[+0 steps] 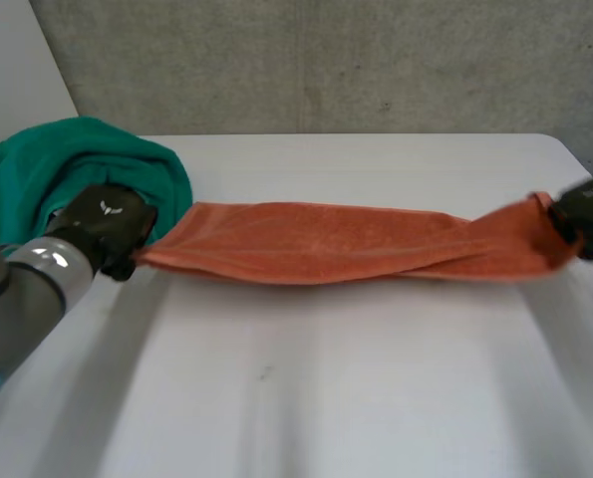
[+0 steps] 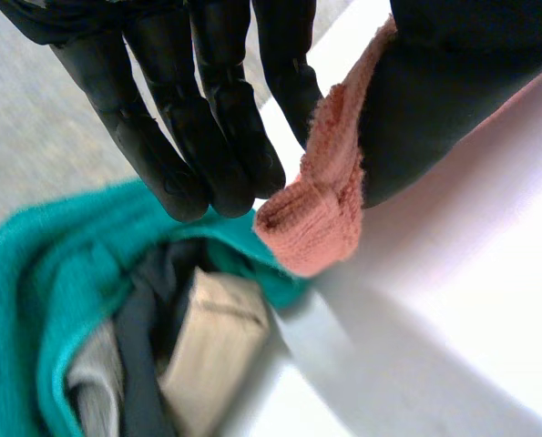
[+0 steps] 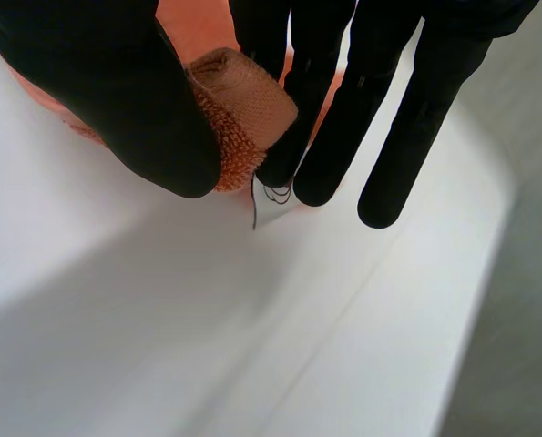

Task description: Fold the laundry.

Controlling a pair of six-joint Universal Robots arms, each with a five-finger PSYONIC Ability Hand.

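Observation:
An orange towel [image 1: 336, 244] is stretched in a long band across the white table [image 1: 306, 398], held just above it. My left hand [image 1: 105, 227] grips its left end; in the left wrist view the thumb [image 2: 453, 100] pinches that orange corner [image 2: 316, 214] against the fingers [image 2: 216, 137]. My right hand [image 1: 587, 214] holds the right end at the table's right edge. In the right wrist view the thumb [image 3: 116, 100] presses the bunched corner [image 3: 239, 118] against a finger [image 3: 293, 109], the other fingers straight beside it.
A green cloth [image 1: 87, 164] is heaped at the table's far left, behind my left hand. Under it in the left wrist view lie beige [image 2: 211, 350], dark [image 2: 143, 364] and grey [image 2: 93, 391] garments. A grey floor shows beyond the table.

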